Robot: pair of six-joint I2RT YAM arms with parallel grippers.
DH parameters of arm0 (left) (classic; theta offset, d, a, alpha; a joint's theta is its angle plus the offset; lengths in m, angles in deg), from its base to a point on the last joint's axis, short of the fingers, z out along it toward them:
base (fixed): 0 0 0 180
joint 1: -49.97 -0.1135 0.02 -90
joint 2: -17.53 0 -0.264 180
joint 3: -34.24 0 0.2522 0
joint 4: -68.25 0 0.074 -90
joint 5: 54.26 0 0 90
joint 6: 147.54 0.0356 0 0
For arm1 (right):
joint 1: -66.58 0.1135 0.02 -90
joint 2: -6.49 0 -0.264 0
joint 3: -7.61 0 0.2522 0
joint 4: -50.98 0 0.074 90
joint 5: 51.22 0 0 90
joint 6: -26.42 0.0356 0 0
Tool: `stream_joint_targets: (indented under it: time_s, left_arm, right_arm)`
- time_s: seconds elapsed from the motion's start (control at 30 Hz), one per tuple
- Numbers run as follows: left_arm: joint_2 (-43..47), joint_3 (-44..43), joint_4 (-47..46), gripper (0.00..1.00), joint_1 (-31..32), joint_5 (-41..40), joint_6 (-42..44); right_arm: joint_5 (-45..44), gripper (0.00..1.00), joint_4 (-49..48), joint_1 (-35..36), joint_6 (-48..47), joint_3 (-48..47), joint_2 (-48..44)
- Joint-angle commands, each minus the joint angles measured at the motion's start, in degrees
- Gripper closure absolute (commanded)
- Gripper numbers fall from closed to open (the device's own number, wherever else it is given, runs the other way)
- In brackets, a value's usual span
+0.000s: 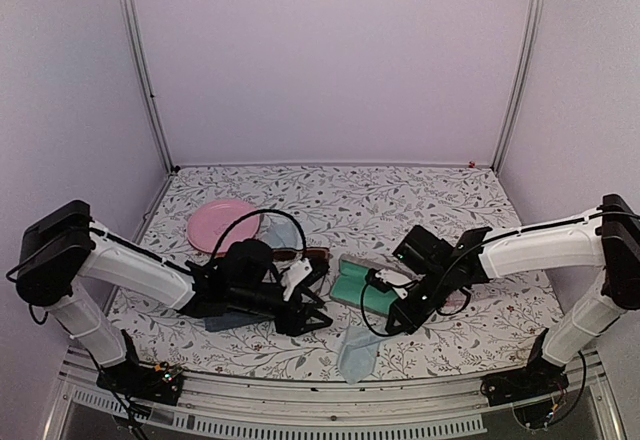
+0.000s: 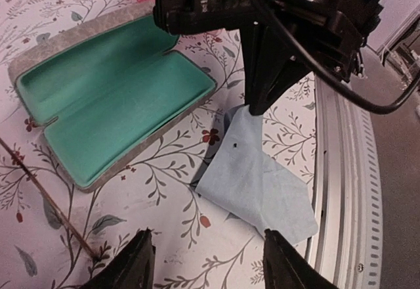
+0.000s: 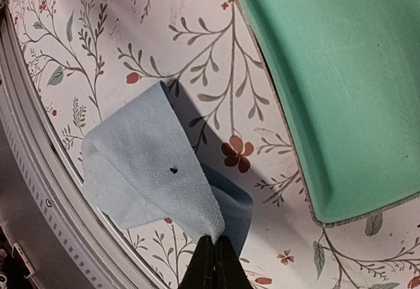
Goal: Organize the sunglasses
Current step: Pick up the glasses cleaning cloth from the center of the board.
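An open green-lined glasses case (image 2: 111, 98) is laid on the floral tablecloth (image 1: 400, 200); a pale blue cloth (image 3: 144, 164) is seen just beside it, a pink plate (image 1: 218, 225) farther off.

Printed floral covering on the bench (image 1: 400, 200), smooth and matt. Soft blue cloth (image 3: 151, 164), finely napped and dull, marked by one dark speck. Open case (image 2: 111, 98) lined in matt green felt-like fabric, edged in rough speckled grey. Pink plate (image 1: 222, 225), smooth, plastic-looking. Ridged bare-metal rail (image 2: 341, 171), faintly shiny. Matt black plastic on the right hand (image 3: 214, 256); glossy white arm shells (image 1: 140, 265).
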State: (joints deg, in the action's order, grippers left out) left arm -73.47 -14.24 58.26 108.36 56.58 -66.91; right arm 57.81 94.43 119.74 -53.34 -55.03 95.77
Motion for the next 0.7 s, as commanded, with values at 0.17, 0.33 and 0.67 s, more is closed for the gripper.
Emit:
stream_joint_targets:
  time_s: [0.17,0.33,0.67]
  left_arm:
    - [-10.2,-10.1,0.6,0.48,2.9,4.8,4.3]
    - [-13.9,-13.1,2.4,0.51,3.0,6.2,5.4]
    - [-20.0,-18.5,6.9,0.58,3.1,7.9,8.7]
  right_arm:
    - [-2.3,0.95,1.1,-0.5,4.9,3.9,-4.8]
    - [-2.0,0.94,1.8,-1.2,7.2,4.7,-5.1]
    - [-2.2,0.93,2.5,-1.8,9.4,5.6,-6.6]
